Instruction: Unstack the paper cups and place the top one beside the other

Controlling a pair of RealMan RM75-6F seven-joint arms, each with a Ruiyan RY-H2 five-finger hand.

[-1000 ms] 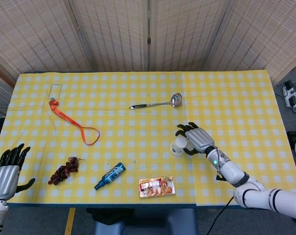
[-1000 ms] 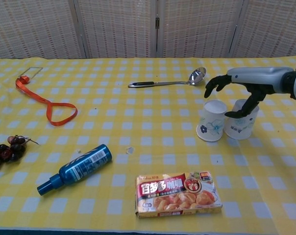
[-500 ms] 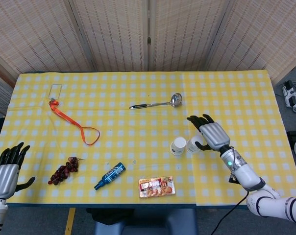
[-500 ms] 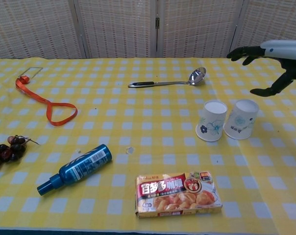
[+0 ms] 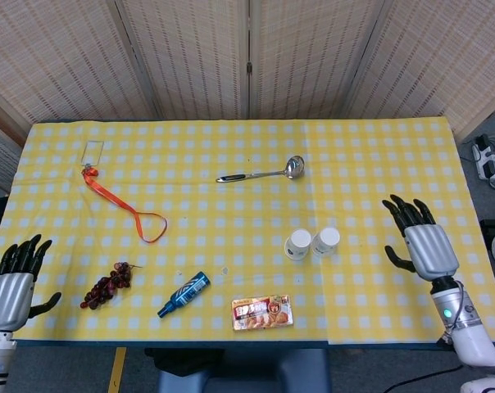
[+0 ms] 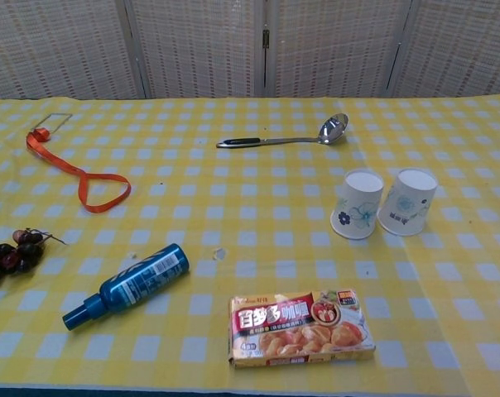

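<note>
Two cups are seen standing apart on the yellow checked cloth, so the unstacking looks done. The left cup [image 6: 357,204] and the right cup [image 6: 406,201] are set mouth-down, side by side, just beside each other and perhaps touching at the rims; from the chest view a contact cannot be confirmed. Nothing is nested in either one. Whatever may sit under them is hidden, though nothing suggests they cover anything.

The right hand [image 5: 429,246] is held well clear of the cups, out toward the right edge of the table, fingers spread and nothing in it. The left hand [image 5: 12,282] is parked at the near left corner, fingers likewise spread and empty. Neither hand is caught by the chest view.

By the look of it, little is left: the placement reads as complete, and only a retreat of the arms would be expected.

Elsewhere on the cloth, a ladle [image 6: 285,137] is laid beyond the cups, a food box [image 6: 302,327] near the front edge, a blue bottle [image 6: 127,285] on its side, grapes [image 5: 106,286] by the left hand, and an orange ribbon [image 6: 75,172] further back.
</note>
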